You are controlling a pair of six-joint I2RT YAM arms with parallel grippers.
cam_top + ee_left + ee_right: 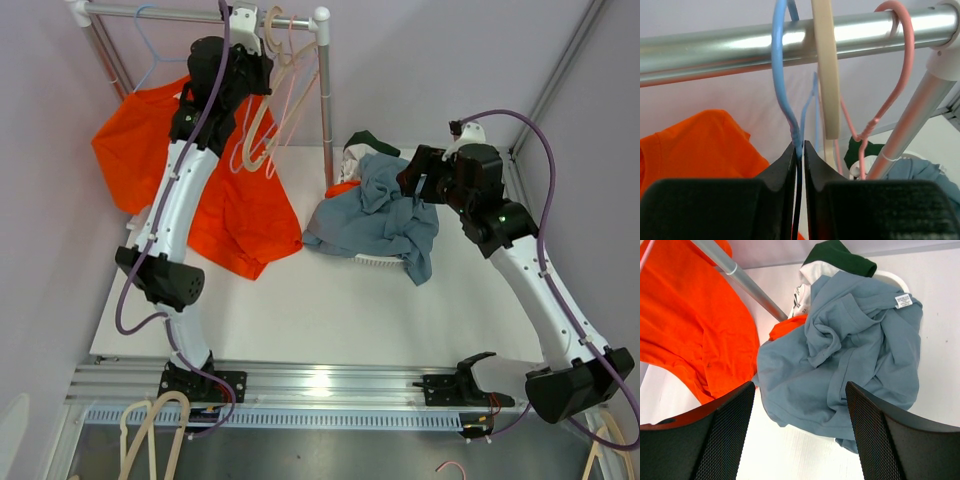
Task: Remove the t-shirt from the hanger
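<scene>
White table [330, 310] | lilac wall [450, 60] | rail [715, 50] | left hand [799, 147] clamps blue hanger [777, 75]

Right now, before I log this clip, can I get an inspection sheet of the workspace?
Surface: white table, holding the laundry basket.
Job's things: orange t-shirt hangs on the thin blue wire hanger from the silver metal rail; not yet removed.
Clutter: crumpled grey-blue shirt and dark green garment in a white basket; beige hanger and pink hanger on the rail.
Pincers: left pincer shut on the blue hanger's neck; right pincer open above the grey-blue shirt.
Cables: purple cable looping along each arm.
Surroundings: lilac walls; spare hangers below the table's near edge.
</scene>
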